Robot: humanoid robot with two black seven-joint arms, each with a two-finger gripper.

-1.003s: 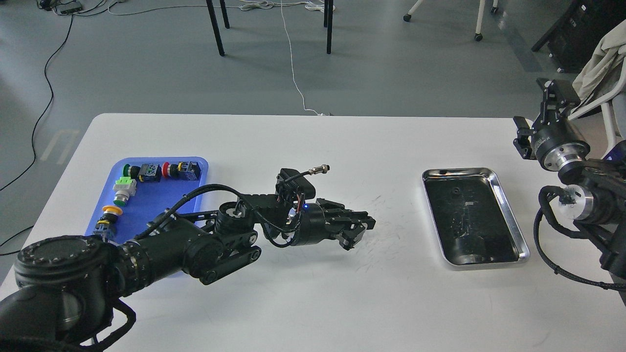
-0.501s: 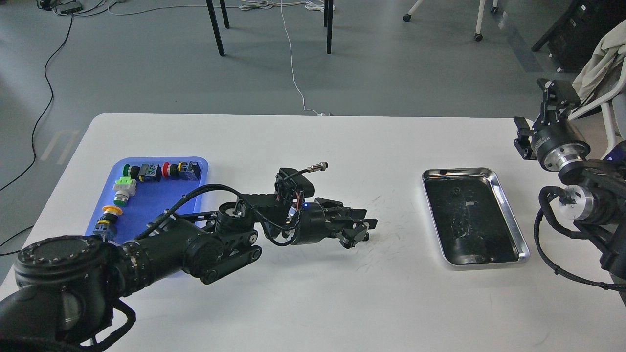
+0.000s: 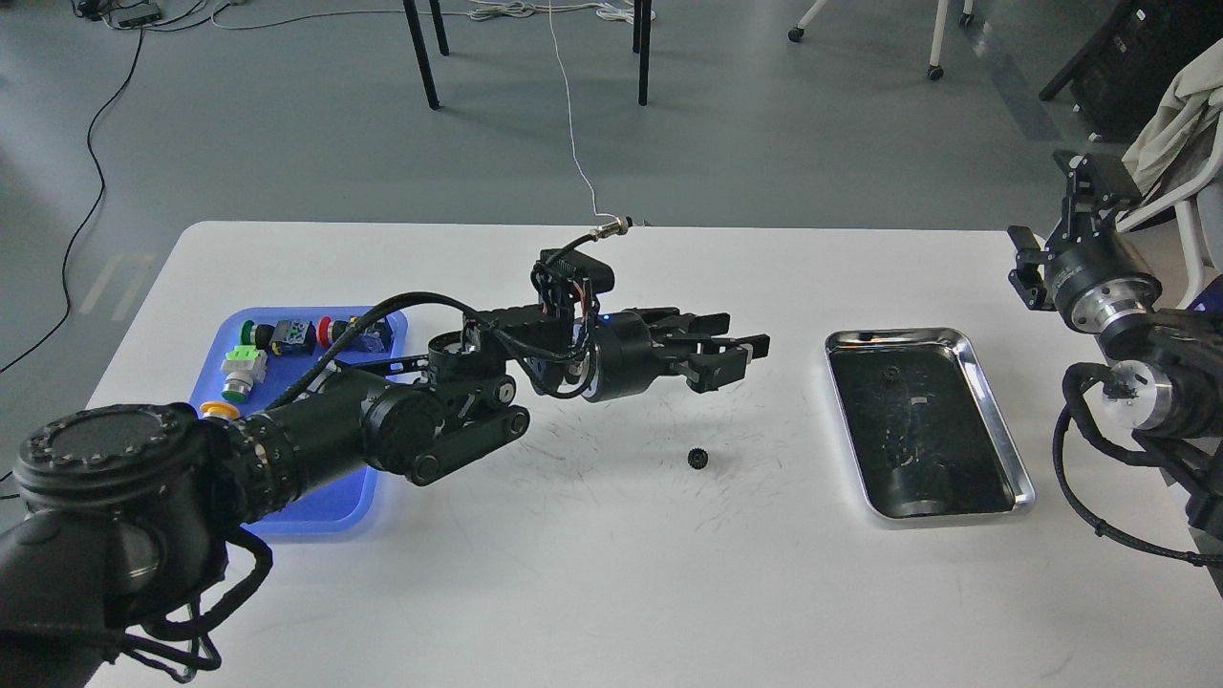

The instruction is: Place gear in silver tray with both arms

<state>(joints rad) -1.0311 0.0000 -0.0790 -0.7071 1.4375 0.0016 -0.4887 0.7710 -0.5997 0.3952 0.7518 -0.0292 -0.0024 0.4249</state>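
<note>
A small black gear [image 3: 697, 459] lies on the white table, left of the silver tray [image 3: 922, 430]. The tray's dark bottom holds only scratches and small marks. My left gripper [image 3: 738, 354] hovers above the table, up and slightly right of the gear, open with nothing between its fingers. The left arm reaches in from the lower left across the table. My right arm sits at the far right edge beyond the tray, and its gripper [image 3: 1089, 191] points away toward the back, wide open with nothing between its fingers.
A blue plastic tray [image 3: 306, 502] with several push-button switches [image 3: 287, 336] lies at the left, partly under my left arm. The table's far edge runs behind the gripper. A chair with cloth stands at the right.
My left gripper lifted up and to the right off the table and opened. The gear, hidden under it before, now lies alone on the table.
</note>
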